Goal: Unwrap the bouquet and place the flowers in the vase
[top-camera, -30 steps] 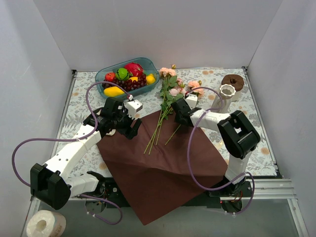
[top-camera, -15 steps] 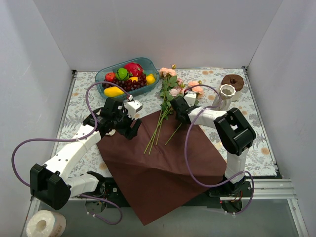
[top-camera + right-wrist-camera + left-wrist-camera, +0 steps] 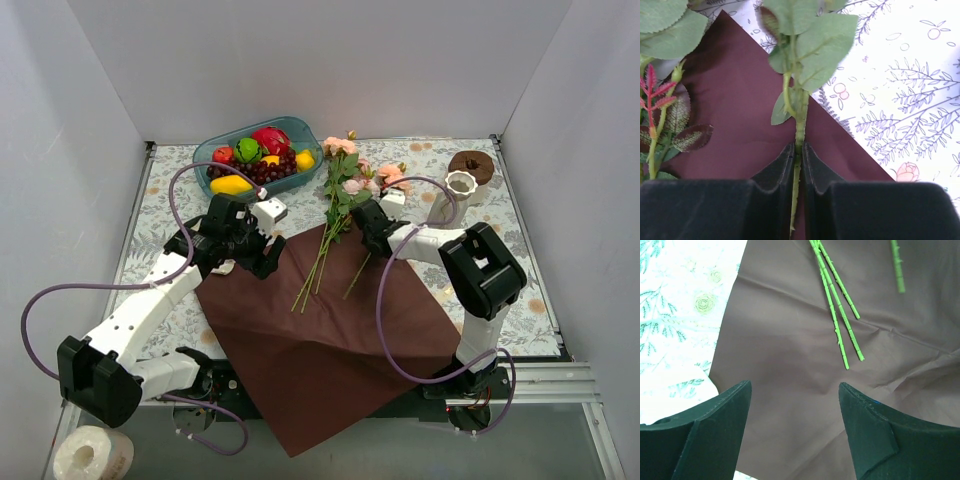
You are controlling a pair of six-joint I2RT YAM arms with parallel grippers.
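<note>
The right gripper (image 3: 798, 150) has closed on one flower stem (image 3: 800, 122); its jaws stood apart before. The left gripper (image 3: 794, 386) hangs open over the maroon paper (image 3: 790, 365). The other flowers (image 3: 338, 195) lie at upper centre, the vase (image 3: 459, 186) at upper right.

Bright, even light falls from overhead and bounces off the white walls (image 3: 300, 60), so shadows under the arms (image 3: 150, 300) on the brown paper (image 3: 330, 340) are faint and soft-edged. The overhead view is sharp throughout. In the left wrist view the tablecloth (image 3: 675, 310) washes out nearly to white, the flower stems (image 3: 840, 305) are crisp, and the dark fingers (image 3: 715, 440) are slightly soft. In the right wrist view the nearest leaves (image 3: 825, 35) blur, while the single stem (image 3: 799, 125) and the tablecloth print stay sharp.
</note>
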